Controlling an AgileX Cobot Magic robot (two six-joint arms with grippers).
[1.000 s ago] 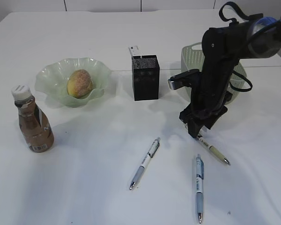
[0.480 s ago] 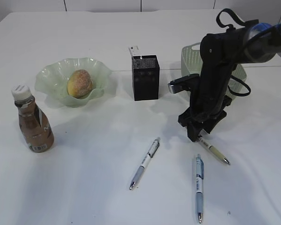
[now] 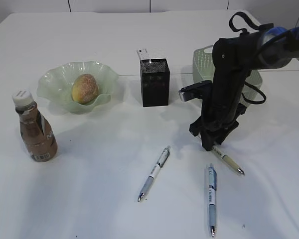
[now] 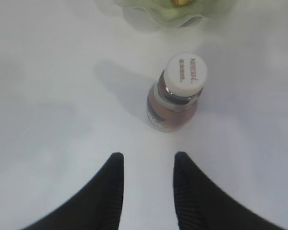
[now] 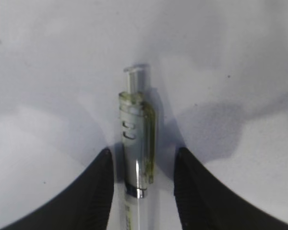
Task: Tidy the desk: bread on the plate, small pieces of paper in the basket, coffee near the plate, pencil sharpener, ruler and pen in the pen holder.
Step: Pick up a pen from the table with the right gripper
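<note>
— While my right gripper (image 3: 213, 144) stood low over the table (image 3: 99, 164), where was the pen you wanted?

— The cream pen (image 5: 134, 158) lay flat between my two right fingers (image 5: 102, 191). In the right wrist view, the left finger looked to be touching the barrel, but there was a narrow gap on the other side. So I could not tell if I was gripping it or only standing around it.

— And your other hand?

— My left gripper (image 4: 146, 163) was open and held nothing. It hovered just short of the coffee bottle (image 4: 175, 96), which stood upright near the green plate (image 3: 52, 82). The bread (image 3: 84, 88) was lying on that plate.

— Were there more pens?

— Yes, two blue pens. One blue pen (image 3: 154, 173) lay near the middle of the table, and the second blue pen (image 3: 211, 198) lay close to the front edge, just beside the cream one. The black pen holder (image 3: 155, 82) stood behind them, with something white standing up at its back corner. The basket (image 3: 204, 59) was to its right, partly behind my right arm.
</note>
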